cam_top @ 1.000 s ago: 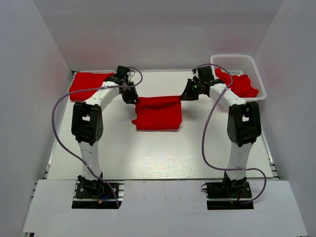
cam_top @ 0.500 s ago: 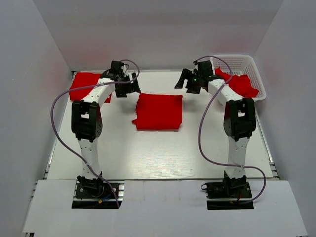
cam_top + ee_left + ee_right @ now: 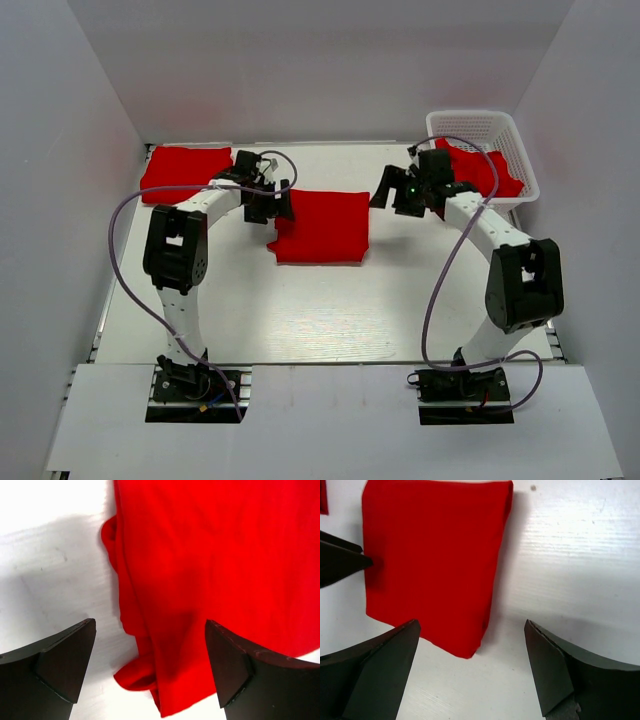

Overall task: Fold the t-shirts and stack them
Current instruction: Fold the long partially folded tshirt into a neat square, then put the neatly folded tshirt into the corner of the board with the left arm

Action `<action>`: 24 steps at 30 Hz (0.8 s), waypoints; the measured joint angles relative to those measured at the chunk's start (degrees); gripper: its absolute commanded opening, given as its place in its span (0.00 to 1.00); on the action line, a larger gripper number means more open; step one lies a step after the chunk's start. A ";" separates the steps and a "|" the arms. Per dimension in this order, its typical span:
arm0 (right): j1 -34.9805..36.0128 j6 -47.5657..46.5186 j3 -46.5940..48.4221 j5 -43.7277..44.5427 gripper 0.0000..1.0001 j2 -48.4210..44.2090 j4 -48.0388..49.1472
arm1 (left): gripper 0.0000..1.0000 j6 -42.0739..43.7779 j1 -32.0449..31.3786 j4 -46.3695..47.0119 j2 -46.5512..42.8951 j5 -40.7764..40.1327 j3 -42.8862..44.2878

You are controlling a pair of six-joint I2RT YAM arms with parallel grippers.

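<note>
A folded red t-shirt (image 3: 320,227) lies flat in the middle of the table, with a loose fold sticking out at its near left corner. My left gripper (image 3: 268,208) hovers at the shirt's left edge, open, over the cloth (image 3: 210,565) without gripping it. My right gripper (image 3: 392,197) is open just off the shirt's right edge, and the folded shirt (image 3: 432,560) lies ahead of its jaws. Another folded red t-shirt (image 3: 183,170) rests at the back left. A crumpled red t-shirt (image 3: 490,172) lies in the basket.
The white lattice basket (image 3: 470,118) stands at the back right corner. White walls close in the table on three sides. Purple cables loop from both arms. The tip of the left finger (image 3: 340,560) shows at the left of the right wrist view.
Both grippers went from shut on the middle shirt's far corners to open. The shirt dropped flat. The grippers rose away, then came back beside its left and right edges.
</note>
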 measured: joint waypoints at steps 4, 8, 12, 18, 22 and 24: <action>0.00 -0.11 -4.63 1.27 0.90 -2.97 -0.37 | 1.00 0.31 -1.20 1.18 0.42 -1.88 0.00; 0.00 -0.48 -8.15 3.78 0.90 -6.36 -1.38 | 0.94 0.44 -3.26 1.70 1.97 -3.34 -0.22; 0.00 -0.63 -10.47 6.10 0.90 -10.19 -2.10 | 0.80 0.17 -5.51 3.96 1.92 -4.92 -1.18; 0.00 -0.57 -15.17 9.18 0.90 -18.12 -2.62 | 0.42 -1.01 -6.91 6.75 2.25 -6.21 -2.40; -0.02 -0.61 -18.21 12.44 0.90 -24.92 -3.82 | 0.00 -1.86 -6.84 7.32 3.56 -5.09 -1.40; -0.04 -0.61 -18.82 14.27 0.90 -27.85 -4.42 | 0.00 -1.62 -6.88 7.26 4.11 -4.42 -0.50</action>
